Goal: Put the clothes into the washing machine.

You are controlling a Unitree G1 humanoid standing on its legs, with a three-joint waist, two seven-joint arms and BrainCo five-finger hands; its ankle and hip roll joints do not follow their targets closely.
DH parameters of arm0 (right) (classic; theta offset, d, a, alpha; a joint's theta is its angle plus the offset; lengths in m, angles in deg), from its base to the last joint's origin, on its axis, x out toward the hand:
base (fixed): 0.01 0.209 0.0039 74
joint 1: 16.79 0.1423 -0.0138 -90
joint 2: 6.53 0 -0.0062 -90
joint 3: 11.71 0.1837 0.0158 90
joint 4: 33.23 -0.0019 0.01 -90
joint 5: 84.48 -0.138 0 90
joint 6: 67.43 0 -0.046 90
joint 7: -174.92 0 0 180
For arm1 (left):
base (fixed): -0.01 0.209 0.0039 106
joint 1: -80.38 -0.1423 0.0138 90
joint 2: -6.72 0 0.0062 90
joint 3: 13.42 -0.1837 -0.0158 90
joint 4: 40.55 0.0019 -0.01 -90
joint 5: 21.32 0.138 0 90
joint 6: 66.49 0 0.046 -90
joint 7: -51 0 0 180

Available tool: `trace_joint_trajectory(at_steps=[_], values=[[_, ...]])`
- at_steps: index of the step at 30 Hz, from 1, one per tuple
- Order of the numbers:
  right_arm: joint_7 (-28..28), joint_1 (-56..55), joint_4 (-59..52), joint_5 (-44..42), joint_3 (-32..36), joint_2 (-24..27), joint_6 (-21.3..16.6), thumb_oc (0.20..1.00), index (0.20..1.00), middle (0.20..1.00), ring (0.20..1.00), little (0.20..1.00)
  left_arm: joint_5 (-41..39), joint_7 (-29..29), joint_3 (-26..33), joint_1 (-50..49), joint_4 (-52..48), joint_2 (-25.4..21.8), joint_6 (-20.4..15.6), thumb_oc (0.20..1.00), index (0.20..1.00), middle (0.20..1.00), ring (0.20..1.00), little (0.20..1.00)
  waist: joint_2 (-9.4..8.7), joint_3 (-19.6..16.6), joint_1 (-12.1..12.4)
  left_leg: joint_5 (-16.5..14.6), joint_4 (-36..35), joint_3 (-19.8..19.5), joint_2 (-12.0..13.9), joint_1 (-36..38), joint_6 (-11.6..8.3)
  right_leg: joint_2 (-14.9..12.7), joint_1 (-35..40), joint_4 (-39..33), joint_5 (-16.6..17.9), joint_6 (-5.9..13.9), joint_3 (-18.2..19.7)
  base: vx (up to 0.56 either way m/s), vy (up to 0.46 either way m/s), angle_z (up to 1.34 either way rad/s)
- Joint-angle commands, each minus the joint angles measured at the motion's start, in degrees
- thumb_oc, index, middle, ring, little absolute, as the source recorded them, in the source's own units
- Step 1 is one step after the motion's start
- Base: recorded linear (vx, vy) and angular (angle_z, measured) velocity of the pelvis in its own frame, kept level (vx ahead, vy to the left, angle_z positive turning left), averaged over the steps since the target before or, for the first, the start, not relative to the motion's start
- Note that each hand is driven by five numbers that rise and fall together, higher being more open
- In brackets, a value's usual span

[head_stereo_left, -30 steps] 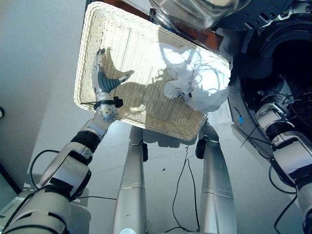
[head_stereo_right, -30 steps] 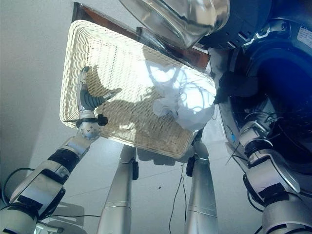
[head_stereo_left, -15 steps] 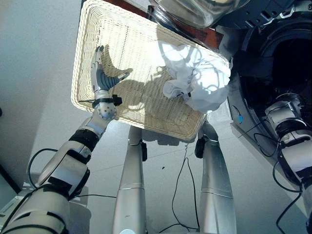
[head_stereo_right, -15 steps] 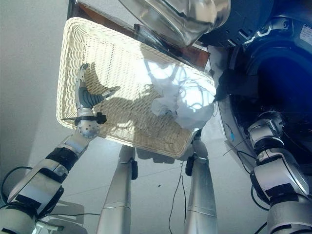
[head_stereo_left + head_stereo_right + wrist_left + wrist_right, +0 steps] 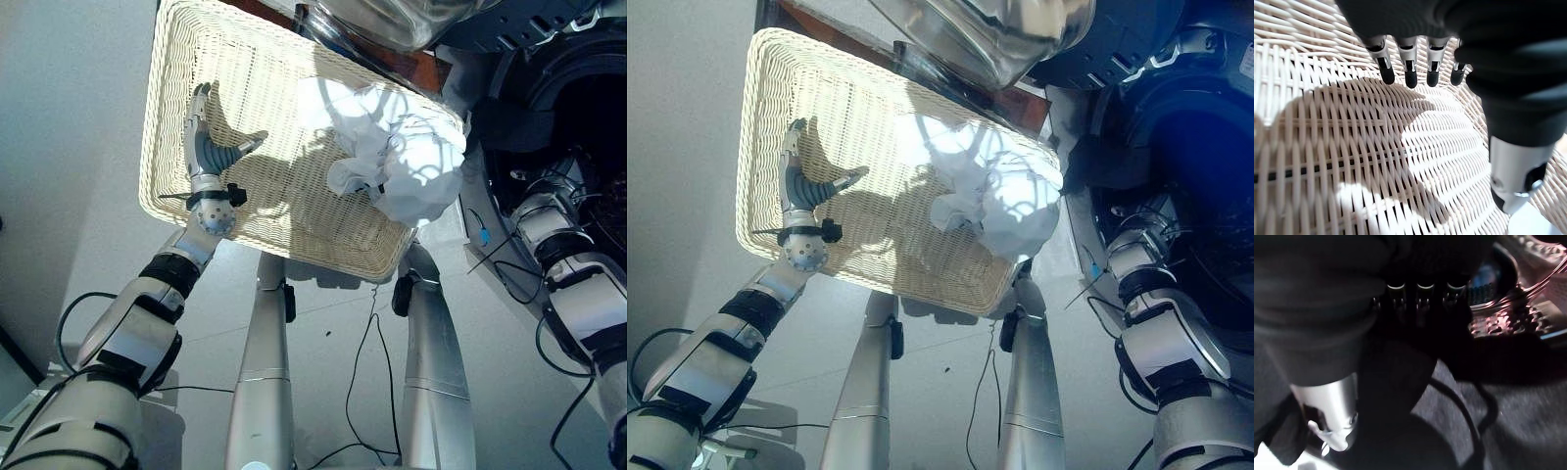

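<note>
Since a second ago my right arm reached slightly lower in the washing machine point(image 5: 578, 108); its hand point(image 5: 1415, 298) is in the dark drum, can't tell its fingers. Left hand point(image 5: 208, 157) open, fingers straight, over the wicker basket point(image 5: 176, 98) floor near its left wall. White clothes point(image 5: 397, 157) bunched at the basket's machine-side corner. Pale floor point(image 5: 59, 147) below.

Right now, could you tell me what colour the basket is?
Cream wicker basket; left eye view shows it best.
</note>
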Motion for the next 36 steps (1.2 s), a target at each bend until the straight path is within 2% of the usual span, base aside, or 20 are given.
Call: trace_joint_trajectory(at_steps=[1, 3, 4, 18, 29, 34, 35, 36], values=[[-2.16, 2.61, -1.63, 2.35, -5.27, 2.08, -2.55, 1.0, 1.0, 1.0, 1.0, 1.0, -0.19, -0.27, 1.71, 1.82, -1.61, 0.44, -0.5, 1.0, 1.0, 1.0, 1.0, 1.0, 3.43, -1.01, -0.69, -1.18, 3.99, 2.0, -4.6, -3.57, 5.23, 3.64, 2.31, -9.06, 8.09, 0.86, -4.96, 0.0, 0.0, 0.0], [-2.41, 3.01, -2.18, 2.96, -5.92, 1.89, -1.94, 0.727, 0.727, 0.727, 0.727, 0.727, -0.27, -0.32, 1.62, 1.81, -1.93, 0.42, -0.32, 1.0, 1.0, 1.0, 1.0, 1.0, 3.49, -1.01, -0.67, -1.17, 4.06, 2.02, -4.68, -3.65, 5.23, 3.7, 2.1, -8.95, 8.14, 0.84, -4.96, 0.0, 0.0, 0.0], [-2.63, 3.39, -2.21, 3.27, -5.97, 1.69, -1.39, 0.2, 0.2, 0.2, 0.2, 0.2, -0.16, -0.26, 1.81, 1.69, -2.06, 0.58, -0.33, 1.0, 1.0, 1.0, 1.0, 1.0, 3.6, -1.01, -0.62, -1.18, 3.97, 2.11, -4.69, -3.52, 5.19, 3.7, 2.17, -9.07, 8.11, 0.83, -4.98, 0.0, 0.0, 0.0], [0.54, 5.28, -2.22, -0.71, -5.49, 2.63, 1.56, 0.2, 0.2, 0.2, 0.2, 0.2, -1.26, -0.36, 1.82, 2.0, -2.67, 0.39, -0.58, 1.0, 1.0, 1.0, 1.0, 1.0, 3.55, -1.01, -0.66, -0.85, 2.82, 2.31, -4.85, -3.23, 5.31, 3.7, 2.35, -10.27, 8.91, 1.06, -5.04, 0.0, 0.0, 0.0], [2.17, 6.0, -2.85, -2.67, -3.91, 2.96, 1.34, 0.2, 0.2, 0.2, 0.2, 0.2, -1.7, 0.06, 2.41, 1.98, -2.82, 0.09, -0.75, 1.0, 1.0, 1.0, 1.0, 1.0, 3.33, -1.01, -0.65, -0.98, 2.91, 2.12, -4.83, -3.45, 5.17, 3.59, 2.26, -10.4, 8.93, 1.24, -5.08, 0.0, 0.0, 0.0], [2.7, 5.33, -2.5, -7.23, -2.96, 2.95, -0.31, 0.2, 0.2, 0.2, 0.2, 0.2, -1.61, -0.37, 2.37, 1.5, -3.09, 0.31, -0.85, 1.0, 1.0, 1.0, 1.0, 1.0, 3.32, -1.01, -0.51, -0.95, 2.71, 2.09, -4.73, -3.34, 5.07, 3.52, 2.35, -10.44, 8.89, 1.27, -5.22, 0.0, 0.0, 0.0], [2.92, 4.95, -2.51, -10.1, -2.02, 3.2, -1.12, 0.2, 0.2, 0.2, 0.2, 0.2, -1.89, -0.37, 2.34, 1.19, -3.22, 0.0, -1.01, 1.0, 1.0, 1.0, 1.0, 1.0, 3.32, -1.01, -0.46, -0.94, 2.53, 2.09, -4.64, -3.15, 4.98, 3.52, 2.6, -10.58, 8.83, 1.28, -5.3, 0.0, 0.0, 0.0], [3.98, 4.41, -2.17, -15.63, -0.73, 3.52, -3.52, 0.2, 0.2, 0.2, 0.2, 0.2, -1.97, -0.45, 2.38, 0.94, -3.27, -0.24, -1.2, 1.0, 1.0, 1.0, 1.0, 1.0, 3.27, -1.01, -0.48, -0.97, 2.4, 2.05, -4.56, -3.02, 4.92, 3.57, 2.71, -10.62, 8.8, 1.29, -5.33, 0.0, 0.0, 0.0]])
